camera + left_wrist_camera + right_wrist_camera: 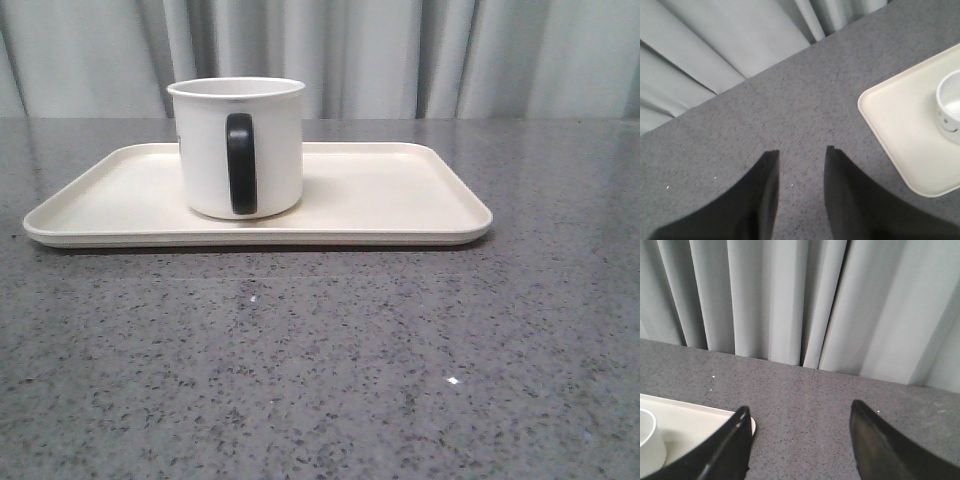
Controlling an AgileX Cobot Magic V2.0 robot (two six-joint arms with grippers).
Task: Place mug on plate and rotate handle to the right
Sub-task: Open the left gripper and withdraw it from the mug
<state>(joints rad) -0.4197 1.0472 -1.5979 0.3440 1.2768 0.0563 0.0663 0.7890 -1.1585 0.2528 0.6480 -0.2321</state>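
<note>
— One mug (237,147) shows in the front view, left of centre in the frame. Where does it sit?

— Upright on the left half of the plate (400,195), a cream rectangular tray lying on the grey speckled table (330,370). Its black handle (240,163) faces the camera, on the near side of the white body. A trace of black print shows at the mug's left edge. Grey curtains (400,55) fill the top of the frame. No gripper appears in this view.

— And the left wrist view?

— Left gripper (802,150) at the bottom centre, its two dark fingers (765,190) parted by a narrow gap with nothing between them, over bare table. Two rounded corners of the plate (895,130) lie at the right of the frame, and the mug (950,107) is cut off by the right edge, black dots of its print visible.

— Right wrist view?

— Right gripper (797,412) at the bottom, fingers (880,445) spread wide and empty. A corner of the plate (690,417) shows at lower left, with a sliver of the mug (650,442) at the left edge. Curtains (790,295) hang across the top.
</note>
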